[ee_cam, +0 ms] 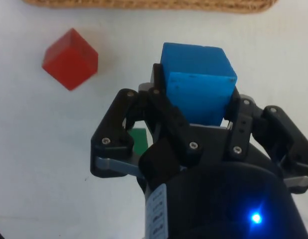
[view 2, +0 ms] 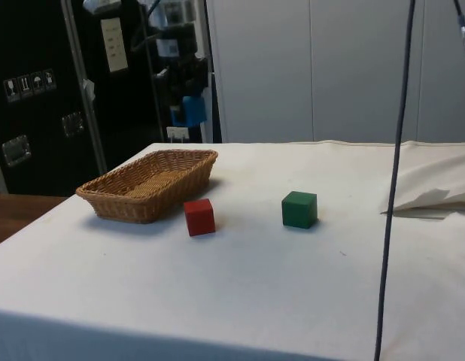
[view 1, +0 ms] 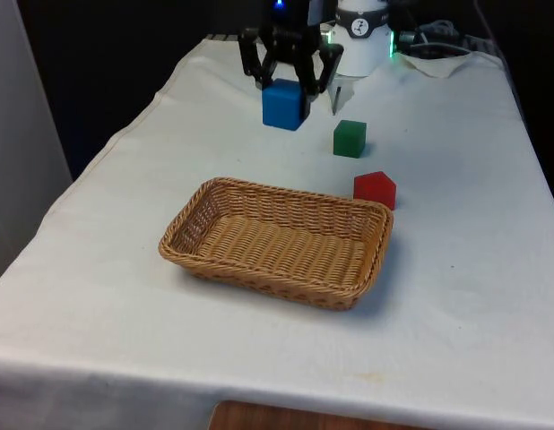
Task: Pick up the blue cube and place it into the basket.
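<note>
My gripper [view 1: 286,90] is shut on the blue cube [view 1: 284,105], holding it in the air above the table's far end. From the side, the blue cube [view 2: 192,110] hangs high behind the basket. In the wrist view the blue cube [ee_cam: 196,88] sits clamped between my fingers [ee_cam: 164,107]. The woven wicker basket [view 1: 362,269] lies in the table's middle, nearer the camera than the cube; its rim [view 2: 108,197] is seen from the side, and its edge [ee_cam: 144,4] appears in the wrist view.
A green cube [view 1: 349,139] rests on the cloth to the front view's right of my gripper. A red cube [view 1: 375,190] sits by the basket's far right corner. A crumpled cloth [view 1: 438,63] lies at the far right. A black cable [view 2: 394,180] hangs down in the side view.
</note>
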You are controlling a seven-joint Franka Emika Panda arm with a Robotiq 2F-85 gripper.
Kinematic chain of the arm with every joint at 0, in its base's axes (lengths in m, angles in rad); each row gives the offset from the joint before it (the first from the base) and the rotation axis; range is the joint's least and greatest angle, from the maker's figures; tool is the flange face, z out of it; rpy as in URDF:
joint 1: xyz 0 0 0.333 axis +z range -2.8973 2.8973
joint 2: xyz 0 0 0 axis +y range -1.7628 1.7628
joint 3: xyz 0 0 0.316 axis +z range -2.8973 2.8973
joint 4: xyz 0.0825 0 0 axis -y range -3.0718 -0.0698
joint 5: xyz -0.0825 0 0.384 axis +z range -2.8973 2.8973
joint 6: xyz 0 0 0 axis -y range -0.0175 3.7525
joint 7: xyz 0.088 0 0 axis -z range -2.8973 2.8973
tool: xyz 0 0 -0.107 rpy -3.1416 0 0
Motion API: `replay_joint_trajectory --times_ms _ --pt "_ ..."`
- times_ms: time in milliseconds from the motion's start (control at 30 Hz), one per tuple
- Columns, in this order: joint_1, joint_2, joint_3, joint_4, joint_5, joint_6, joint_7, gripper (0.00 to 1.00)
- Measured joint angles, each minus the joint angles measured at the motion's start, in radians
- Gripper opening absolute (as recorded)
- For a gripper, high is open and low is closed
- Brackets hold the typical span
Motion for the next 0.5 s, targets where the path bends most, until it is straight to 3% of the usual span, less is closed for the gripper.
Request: replay_joint_trajectory --times_ms 233,500 --pt "0.0 0.059 0.0 0.061 0.01 0.0 -0.006 0.03" --pt "-0.007 0.165 -0.006 0.167 0.063 0.0 -0.041 0.03"
